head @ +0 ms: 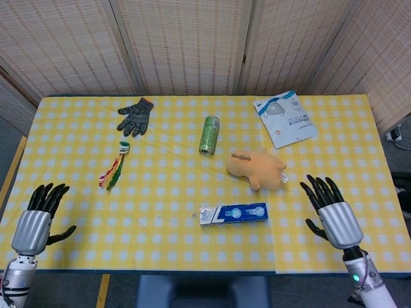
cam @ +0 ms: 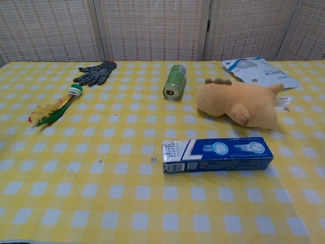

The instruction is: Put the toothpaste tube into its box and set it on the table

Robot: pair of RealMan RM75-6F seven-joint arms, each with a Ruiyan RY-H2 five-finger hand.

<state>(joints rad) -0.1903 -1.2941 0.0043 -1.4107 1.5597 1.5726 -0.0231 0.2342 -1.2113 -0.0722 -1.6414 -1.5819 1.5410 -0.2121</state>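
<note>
Head view shows the yellow checked table [head: 192,167] with the plush toy [head: 257,168] right of centre, and the blue toothpaste box [head: 232,213] lying flat near the front edge, now released. The left hand [head: 35,221] at the front left corner and the right hand [head: 334,215] near the front right are both spread, holding nothing.

Bright, even overhead light falls on the tabletop [head: 192,173], shadows are soft and short, and both views are sharp, without glare.
</note>
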